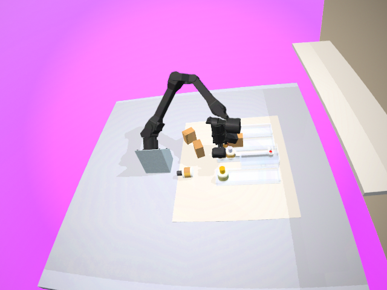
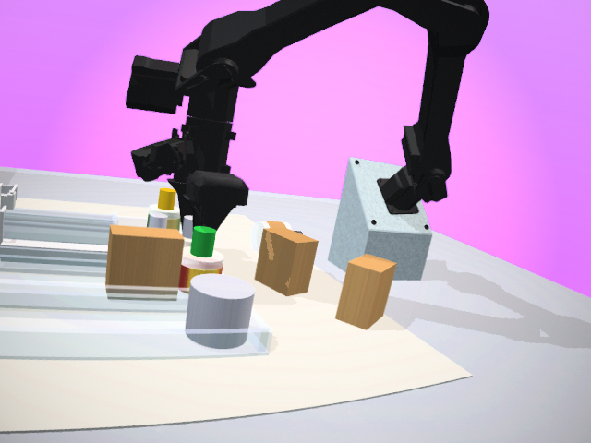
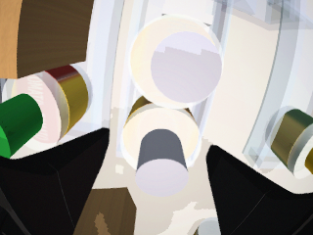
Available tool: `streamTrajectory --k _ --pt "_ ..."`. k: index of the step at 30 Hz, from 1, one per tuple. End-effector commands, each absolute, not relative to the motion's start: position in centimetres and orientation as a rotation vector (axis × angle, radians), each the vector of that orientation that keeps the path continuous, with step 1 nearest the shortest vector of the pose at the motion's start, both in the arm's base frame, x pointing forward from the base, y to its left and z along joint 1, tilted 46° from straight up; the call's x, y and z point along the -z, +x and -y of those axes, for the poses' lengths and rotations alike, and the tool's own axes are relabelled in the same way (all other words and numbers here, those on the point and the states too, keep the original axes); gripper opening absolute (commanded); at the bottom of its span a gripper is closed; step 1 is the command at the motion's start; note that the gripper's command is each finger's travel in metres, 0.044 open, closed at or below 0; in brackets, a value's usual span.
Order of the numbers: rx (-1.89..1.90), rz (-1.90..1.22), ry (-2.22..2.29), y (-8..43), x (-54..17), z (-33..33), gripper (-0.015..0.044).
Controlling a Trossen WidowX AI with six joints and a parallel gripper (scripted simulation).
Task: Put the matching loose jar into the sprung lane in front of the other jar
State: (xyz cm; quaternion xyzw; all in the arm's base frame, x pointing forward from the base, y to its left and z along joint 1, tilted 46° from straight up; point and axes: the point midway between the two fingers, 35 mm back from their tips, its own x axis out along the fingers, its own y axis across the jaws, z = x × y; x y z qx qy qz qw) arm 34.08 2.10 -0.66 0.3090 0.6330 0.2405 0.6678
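Your gripper (image 3: 163,176) stands with its jaws apart, a dark finger (image 3: 53,183) on either side of the grey-capped jar (image 3: 162,151) and clear of its body, so nothing is clamped. From the wrist view you look straight down on that jar's grey cap and cream shoulder, standing upright at the front end of the sprung lane (image 1: 253,153). Directly behind it in the same lane stands the second jar (image 3: 176,61), of the same pale body with a grey top; the two appear to touch or nearly touch, though you cannot tell which from this angle. In the top view the gripper (image 1: 222,148) hangs over the lane mouth, with the second jar just beside it and a small red mark (image 1: 270,151) at the far end of the lane. To one side, in a neighbouring lane, stands a green-capped jar (image 2: 202,257) with a red and yellow label, next to a wooden block (image 2: 143,261) in that lane. On the other side a yellow-capped jar (image 1: 222,173) stands at the front of its own lane. A grey cylinder (image 2: 219,309) sits in the clear tray nearest the exterior camera. Two more wooden blocks (image 1: 193,142) lie loose on the cream mat (image 1: 231,206), and a black-capped jar (image 1: 185,172) lies on its side near the arm's base (image 1: 155,159).
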Motion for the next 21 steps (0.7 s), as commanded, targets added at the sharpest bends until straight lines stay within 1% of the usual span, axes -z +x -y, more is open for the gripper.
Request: streamTrajectory --k 1,10,21 --pt "-0.543 -1.412 0.690 34.3 -0.3 -1.1 0.0308" --pt "-0.543 -1.412 0.690 33.8 -0.4 -1.1 0.0308" --pt "-0.542 -1.414 0.690 30.3 -0.3 -1.3 0.0308"
